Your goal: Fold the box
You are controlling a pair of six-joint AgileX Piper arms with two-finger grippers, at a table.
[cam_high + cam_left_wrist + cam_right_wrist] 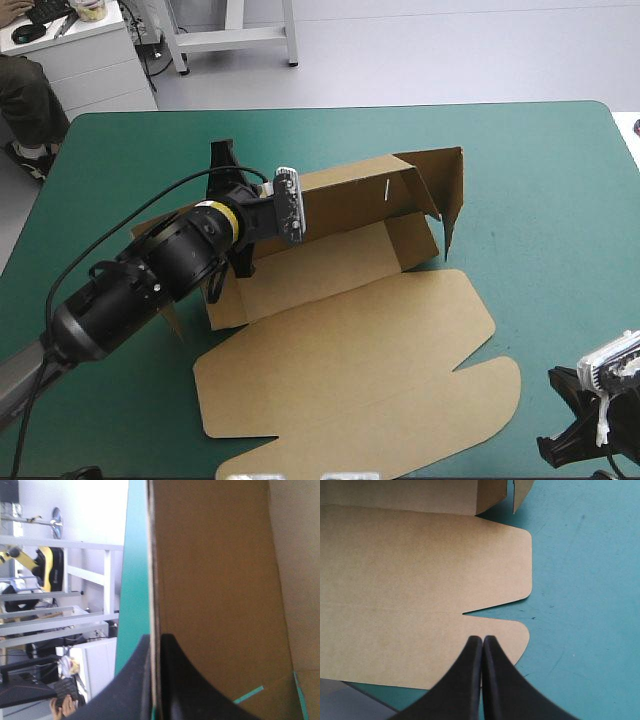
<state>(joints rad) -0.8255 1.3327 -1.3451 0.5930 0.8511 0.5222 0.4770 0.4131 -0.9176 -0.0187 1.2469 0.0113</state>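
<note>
The left pincer (pixel 156 639) is clamped on a raised wall (pixel 215 580) of the box (pixel 330 268). The thin edge of the board is held between its black fingers (pixel 187 685). The right pincer (pixel 482 640) is pressed together with nothing in it. It is pointed at the rounded right flaps of the lid (pixel 350 385), and no contact is seen.

The box is placed in the middle of the teal-green table (pixel 545 190). Its far wall and right side wall (pixel 448 185) are raised, and the lid is spread flat toward the robot.

Several risks are judged from here. Only a narrow strip of board is held, so the wall can slip out if it is pulled sideways. The lid is not pressed down by anything, so the whole box can be dragged with the arm. The right side wall is probably not tucked, and it can fall outward.
</note>
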